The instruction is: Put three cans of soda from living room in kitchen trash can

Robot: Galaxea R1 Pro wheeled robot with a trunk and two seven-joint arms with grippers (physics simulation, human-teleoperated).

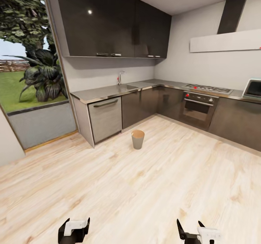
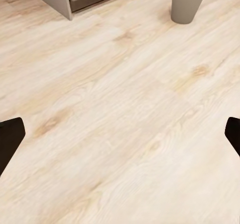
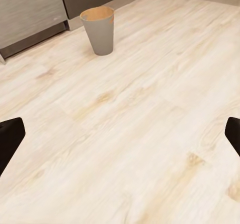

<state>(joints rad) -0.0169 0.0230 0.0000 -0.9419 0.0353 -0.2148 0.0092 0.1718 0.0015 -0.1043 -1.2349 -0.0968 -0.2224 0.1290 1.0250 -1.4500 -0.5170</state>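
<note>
both hands (image 1: 74,230) (image 1: 197,233) spread, holding nothing; tash can (image 1: 137,139) upright on floor (image 1: 145,186).

1. The floor (image 1: 145,186) is pale wood plank with visible grain and a faint sheen.
2. The counter (image 1: 108,91) looks like brushed steel, smooth and reflective.
3. The upper cabinets (image 1: 108,19) are dark and glossy, catching a light spot.
4. The tash can (image 1: 137,139) has a matt grey-beige outside and a brown inside.
5. The dishwasher front (image 1: 106,118) looks like brushed grey metal with a dark bar handle.
</note>
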